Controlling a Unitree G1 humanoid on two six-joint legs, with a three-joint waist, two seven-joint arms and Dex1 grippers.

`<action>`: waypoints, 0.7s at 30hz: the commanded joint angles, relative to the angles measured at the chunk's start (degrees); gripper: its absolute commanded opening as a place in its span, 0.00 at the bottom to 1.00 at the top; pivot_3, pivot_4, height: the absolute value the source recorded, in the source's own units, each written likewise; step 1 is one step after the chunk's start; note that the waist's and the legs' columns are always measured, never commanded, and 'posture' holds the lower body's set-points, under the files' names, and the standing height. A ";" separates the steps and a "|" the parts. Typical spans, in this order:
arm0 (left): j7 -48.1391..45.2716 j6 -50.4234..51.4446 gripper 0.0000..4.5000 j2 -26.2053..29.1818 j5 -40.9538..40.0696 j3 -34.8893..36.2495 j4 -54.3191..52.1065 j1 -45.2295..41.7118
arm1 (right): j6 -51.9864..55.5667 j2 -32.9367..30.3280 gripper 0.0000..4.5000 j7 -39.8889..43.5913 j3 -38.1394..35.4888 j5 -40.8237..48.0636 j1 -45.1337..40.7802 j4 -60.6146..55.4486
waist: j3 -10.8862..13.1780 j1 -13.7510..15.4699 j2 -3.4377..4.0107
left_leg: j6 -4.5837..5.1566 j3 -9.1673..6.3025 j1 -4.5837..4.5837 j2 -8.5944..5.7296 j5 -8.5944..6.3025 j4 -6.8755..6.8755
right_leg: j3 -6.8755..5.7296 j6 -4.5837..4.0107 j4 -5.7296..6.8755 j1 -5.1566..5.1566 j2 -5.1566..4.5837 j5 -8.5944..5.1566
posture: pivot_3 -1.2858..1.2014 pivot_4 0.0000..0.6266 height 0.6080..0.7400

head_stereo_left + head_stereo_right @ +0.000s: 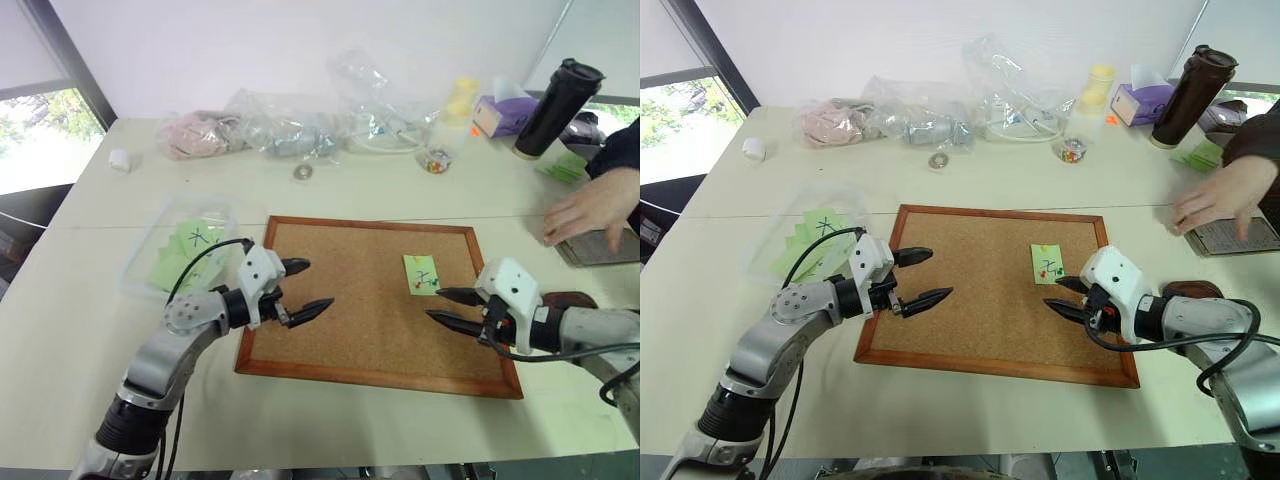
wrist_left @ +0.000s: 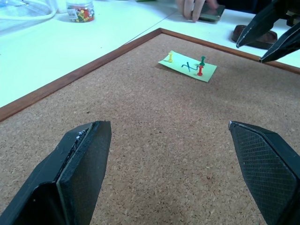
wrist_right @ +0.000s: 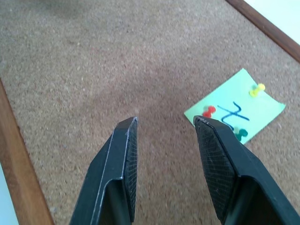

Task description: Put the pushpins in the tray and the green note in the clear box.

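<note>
The green note [image 1: 421, 274] lies on the right part of a corkboard [image 1: 360, 310], marked with dark pen. Three pushpins stick in it: a red one [image 3: 209, 111], a green one [image 3: 241, 134] and a yellow one [image 3: 256, 89]. My right gripper [image 1: 435, 304] hovers over the cork just short of the note, open, nothing between its fingers. The tray [image 1: 572, 298], dark reddish-brown, sits behind that hand off the board's right edge. My left gripper [image 1: 318, 284] stands wide open and empty over the board's left side. The clear box [image 1: 150, 228], holding green slips, sits left of the board.
A person's hand [image 1: 590, 215] rests on a dark flat object at the right. Along the table's far side are clear plastic bags [image 1: 290, 125], a small cup of coloured bits [image 1: 435, 160], a purple tissue box [image 1: 502, 112], a black tumbler [image 1: 556, 105] and a tape roll [image 1: 303, 172].
</note>
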 commanded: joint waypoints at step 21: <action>-0.23 -0.79 0.98 -0.41 0.12 -0.28 -2.33 -0.55 | -0.05 -1.23 0.43 0.12 -1.21 0.40 -1.87 -0.12 | 0.00 0.00 0.00 | 0.00 0.00 0.00 0.00 0.00 0.01 | 0.00 0.00 0.00 0.01 0.00 0.00 | 0.52 0.24 1.00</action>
